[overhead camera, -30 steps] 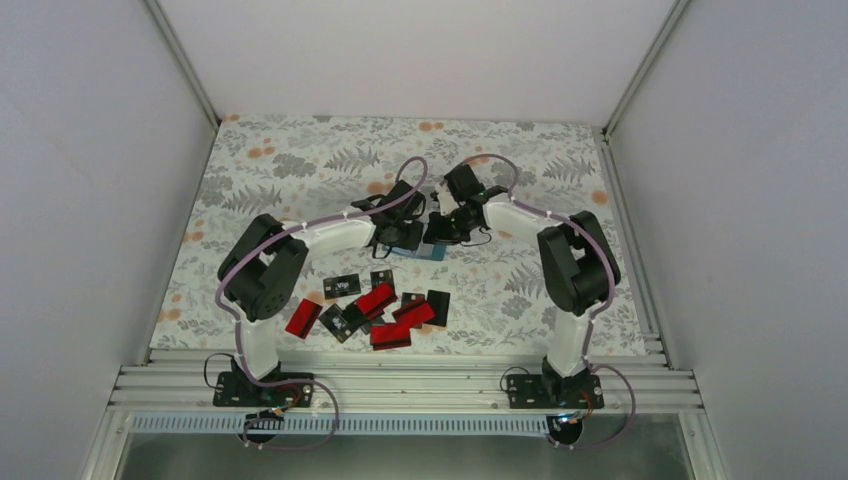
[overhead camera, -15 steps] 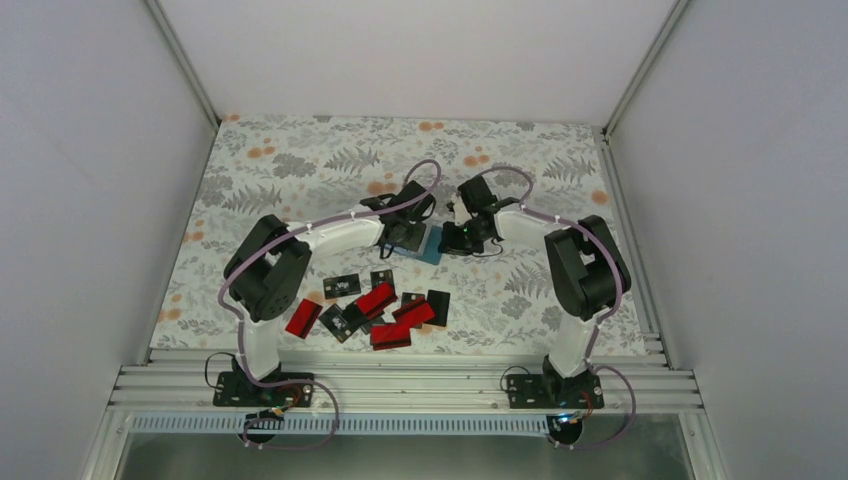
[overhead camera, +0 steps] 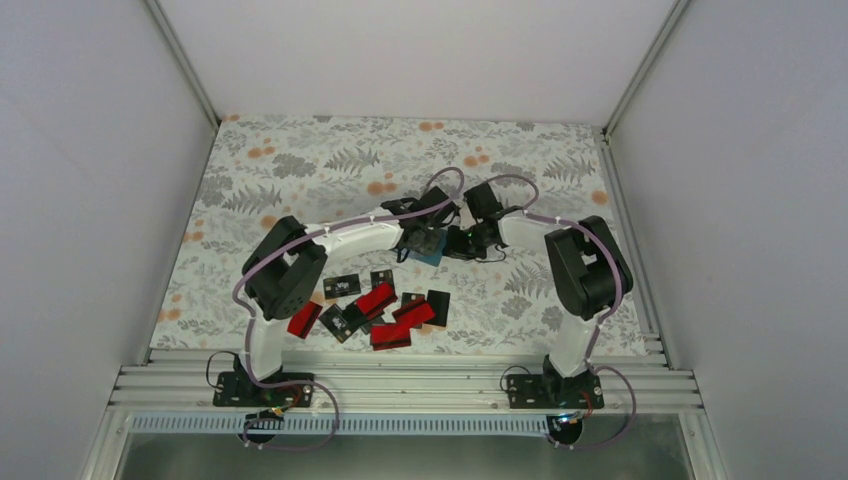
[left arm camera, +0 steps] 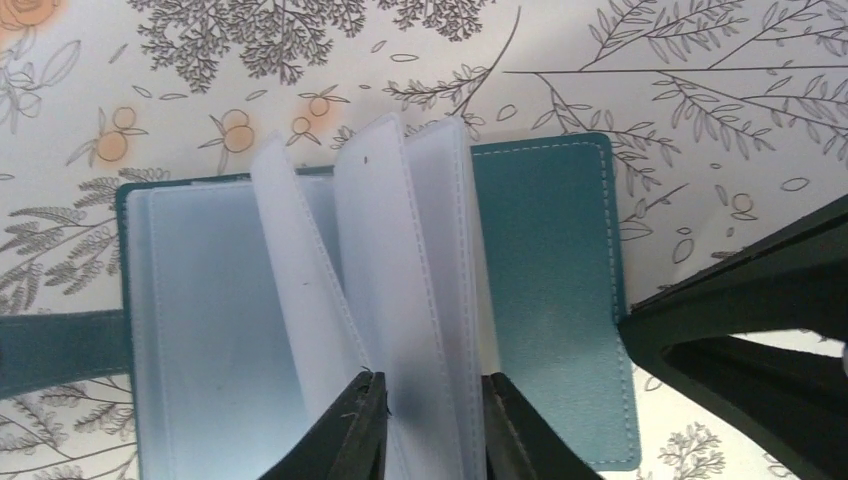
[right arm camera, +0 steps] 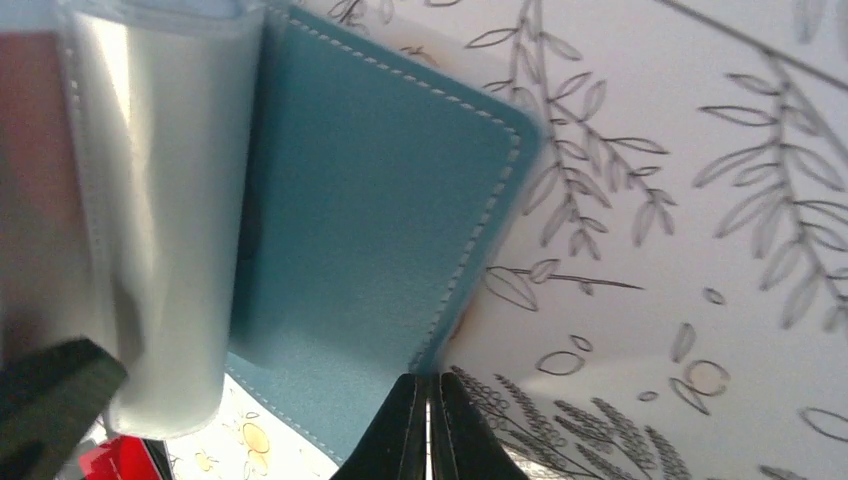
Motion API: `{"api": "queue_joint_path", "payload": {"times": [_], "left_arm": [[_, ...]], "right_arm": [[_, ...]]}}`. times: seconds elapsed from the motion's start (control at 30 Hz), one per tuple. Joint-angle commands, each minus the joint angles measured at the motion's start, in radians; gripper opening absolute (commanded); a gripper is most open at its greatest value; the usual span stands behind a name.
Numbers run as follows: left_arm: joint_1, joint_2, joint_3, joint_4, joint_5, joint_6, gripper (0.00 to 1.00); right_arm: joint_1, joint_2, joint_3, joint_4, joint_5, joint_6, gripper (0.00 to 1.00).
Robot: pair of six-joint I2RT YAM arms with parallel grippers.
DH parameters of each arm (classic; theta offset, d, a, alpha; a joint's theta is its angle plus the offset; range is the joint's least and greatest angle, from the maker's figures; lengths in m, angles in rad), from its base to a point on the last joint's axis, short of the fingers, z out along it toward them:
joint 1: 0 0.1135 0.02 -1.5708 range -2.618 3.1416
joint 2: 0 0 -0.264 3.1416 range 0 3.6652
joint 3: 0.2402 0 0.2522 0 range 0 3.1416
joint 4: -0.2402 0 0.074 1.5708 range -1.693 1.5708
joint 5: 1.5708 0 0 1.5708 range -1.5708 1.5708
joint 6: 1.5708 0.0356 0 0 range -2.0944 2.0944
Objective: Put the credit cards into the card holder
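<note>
Near the middle of the top view, the card holder lies open on the floral tablecloth, between the two grippers. The credit cards sit in a loose, overlapping heap of red and black lower in the frame, well apart from it.

From the left wrist, the clear plastic sleeves stand up and fan from the spine. They look thin, floppy and slick, so they will probably flop shut unless held. The left gripper has its jaws parted and straddles two or three of these leaves at the bottom of the frame. No squeeze on them is visible. The teal cover looks soft and stitched, and would likely bend rather than resist. A closure strap trails off at the left edge.

The right gripper has its fingers pressed together with nothing between them. Its tips are at the cover's outer edge, a good spot to pin the holder flat.

The cards themselves look stiff, light and flat to the cloth. I would judge they are best taken by a short edge, or where one overhangs another.

As for contents, the sleeves seen from the left wrist look empty. A reddish tint shows behind one sleeve at the upper left of the right wrist view (a card or a reflection, I cannot tell which).
</note>
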State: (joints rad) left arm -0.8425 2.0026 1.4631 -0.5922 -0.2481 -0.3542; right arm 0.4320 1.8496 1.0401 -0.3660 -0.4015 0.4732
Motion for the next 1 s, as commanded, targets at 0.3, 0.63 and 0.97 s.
{"api": "queue_joint_path", "payload": {"times": [0.3,0.63,0.97], "left_arm": [[-0.019,0.030,0.030,0.023,0.082,-0.001,0.38],[-0.019,0.019,-0.005,0.103,0.216,0.004,0.48],[0.006,-0.042,-0.123,0.196,0.258,-0.020,0.38]], "right_arm": [[-0.068,-0.155,-0.057,0.012,0.006,0.022,0.05],[-0.079,-0.248,-0.057,0.008,-0.044,0.025,0.07],[-0.081,-0.198,-0.004,0.061,-0.228,0.018,0.10]]}}
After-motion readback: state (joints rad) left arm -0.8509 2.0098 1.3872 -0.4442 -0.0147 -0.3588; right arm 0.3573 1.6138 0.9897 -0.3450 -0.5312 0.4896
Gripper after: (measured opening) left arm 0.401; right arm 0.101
